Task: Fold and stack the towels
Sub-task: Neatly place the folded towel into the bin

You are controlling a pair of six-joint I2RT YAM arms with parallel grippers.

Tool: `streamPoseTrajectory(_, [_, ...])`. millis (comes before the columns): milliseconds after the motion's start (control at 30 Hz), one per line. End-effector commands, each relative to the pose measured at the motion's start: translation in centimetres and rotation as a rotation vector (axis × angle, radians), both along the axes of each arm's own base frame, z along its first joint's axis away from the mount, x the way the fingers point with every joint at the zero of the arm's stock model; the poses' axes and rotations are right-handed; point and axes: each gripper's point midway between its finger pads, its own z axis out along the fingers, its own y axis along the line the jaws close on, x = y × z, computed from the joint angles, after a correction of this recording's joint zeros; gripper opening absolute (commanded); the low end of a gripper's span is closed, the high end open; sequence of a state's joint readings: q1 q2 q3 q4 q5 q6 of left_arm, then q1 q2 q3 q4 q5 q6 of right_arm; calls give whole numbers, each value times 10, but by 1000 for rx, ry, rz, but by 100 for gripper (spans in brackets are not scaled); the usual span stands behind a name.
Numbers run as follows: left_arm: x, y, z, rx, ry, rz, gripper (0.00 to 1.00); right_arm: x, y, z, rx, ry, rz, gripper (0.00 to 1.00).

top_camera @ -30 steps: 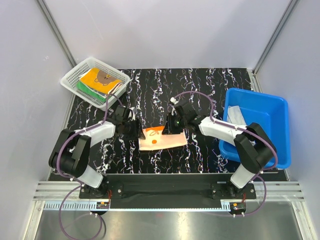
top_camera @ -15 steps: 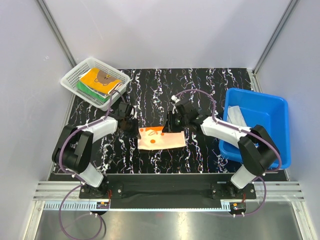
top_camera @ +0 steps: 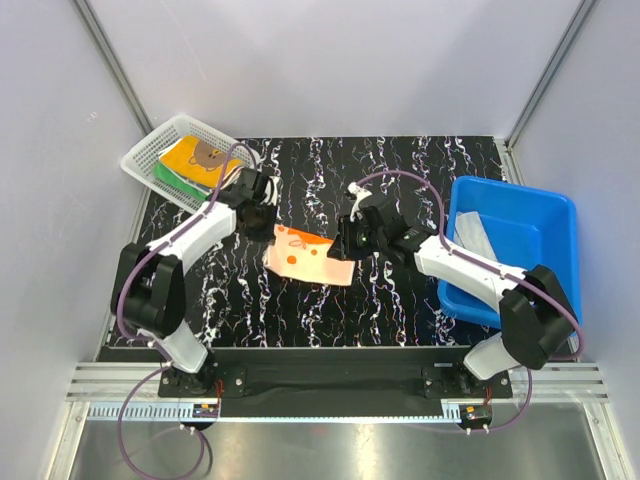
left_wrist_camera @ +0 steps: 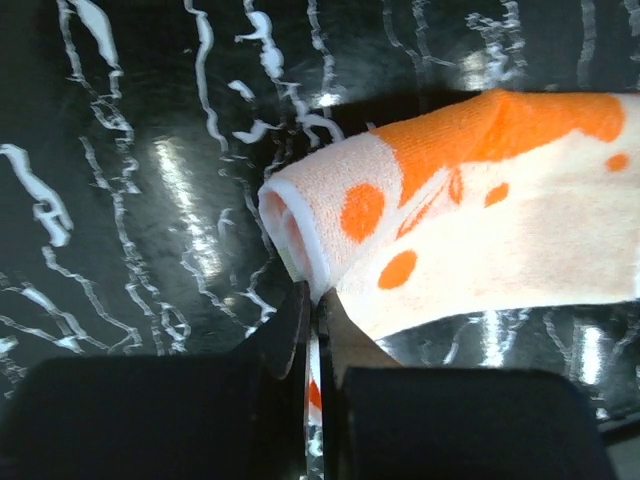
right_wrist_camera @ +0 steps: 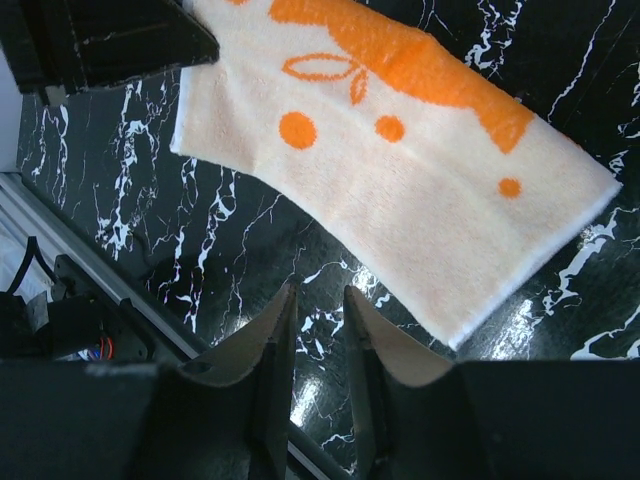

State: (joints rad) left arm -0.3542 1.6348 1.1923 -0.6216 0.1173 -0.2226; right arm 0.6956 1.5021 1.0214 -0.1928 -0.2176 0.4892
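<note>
1. Black marble-patterned table (top_camera: 420, 170) with white veins is filling the floor of a white-walled cell, seen from above.
2. A pale cream towel (top_camera: 308, 257) with orange prints is lying folded near the table's centre, its long side running from 10 o'clock down to 4 o'clock.
3. The left gripper (left_wrist_camera: 313, 300) is pinching the towel's 10 o'clock end. Its jaws are pressing together on a thin white edge of the cloth, and the folded end is curling beside them.
4. The right gripper (right_wrist_camera: 318, 300) is hovering just beside the towel's 3 o'clock end. Its jaws are standing a little apart with only bare table between them, gripping nothing.
5. A white mesh basket (top_camera: 150, 150) is sitting at 10 o'clock, holding a yellow bear towel (top_camera: 200, 158) on top of a green towel (top_camera: 170, 178).
6. A blue tub (top_camera: 530, 215) is sitting at 3 o'clock with a pale cloth (top_camera: 478, 235) lying inside.
</note>
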Motion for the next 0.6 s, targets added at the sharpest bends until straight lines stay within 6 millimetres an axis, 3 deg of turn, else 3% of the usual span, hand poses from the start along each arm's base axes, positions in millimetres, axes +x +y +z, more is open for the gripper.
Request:
streamPoseTrajectory(0, [18,26,10,161,-39,-12,0,9,0,38,24,-111,-7,32])
streamPoseTrajectory(200, [53,67,41,401,-147,-47,0,13,-5,46,1,-160,-6,33])
streamPoseTrajectory(233, [64,74,55,445,-188,-34,0,14,-6,47,-2,-167,-9,33])
streamPoseTrajectory(300, [74,78,65,479,-215,-55,0,15,-6,50,-9,-184,-4,33])
streamPoseTrajectory(333, [87,83,83,490,-257,-27,0,16,-6,50,-11,-191,2,33])
streamPoseTrajectory(433, [110,100,102,538,-282,-14,0,19,-2,52,-12,-207,23,33])
streamPoseTrajectory(500, [121,111,112,573,-288,-11,0,23,0,51,-16,-216,25,33])
streamPoseTrajectory(533, [126,121,104,607,-248,-5,0,26,1,52,-17,-228,32,33])
streamPoseTrajectory(567, [136,126,122,620,-286,17,0,28,2,47,-25,-221,35,33])
